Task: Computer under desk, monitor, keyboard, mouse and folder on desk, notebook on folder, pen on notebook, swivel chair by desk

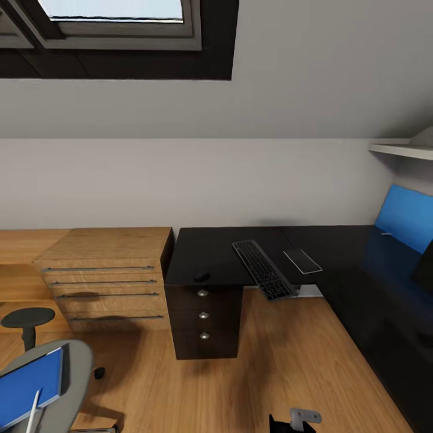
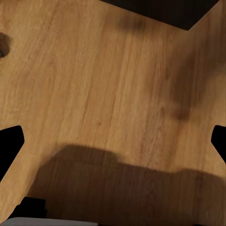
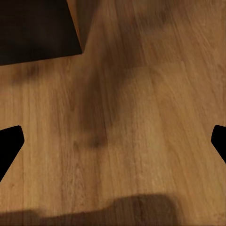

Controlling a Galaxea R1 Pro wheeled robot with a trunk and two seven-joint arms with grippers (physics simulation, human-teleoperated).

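The black desk [image 1: 204, 252] stands ahead against the sloped wall. On it the keyboard [image 1: 264, 270] lies askew, its near end past the desk edge. The mouse [image 1: 202, 276] sits near the front edge above the drawers, and the thin dark notebook [image 1: 302, 261] lies right of the keyboard. At the lower left, the swivel chair [image 1: 75, 361] carries the blue folder [image 1: 30, 382] with the pen [image 1: 33, 414] on it. A dark slab [image 1: 424, 264] at the right edge may be the monitor. The computer is out of view. My left gripper [image 2: 113, 141] and right gripper [image 3: 113, 141] hang open over plank floor.
A light wooden dresser [image 1: 108, 279] with bar handles stands left of the desk's drawer unit [image 1: 204, 319]. A blue panel [image 1: 409, 216] leans at the wall on the right under a white shelf [image 1: 400, 149]. A skylight [image 1: 114, 18] is overhead. Wood floor [image 1: 282, 367] lies between me and the desk.
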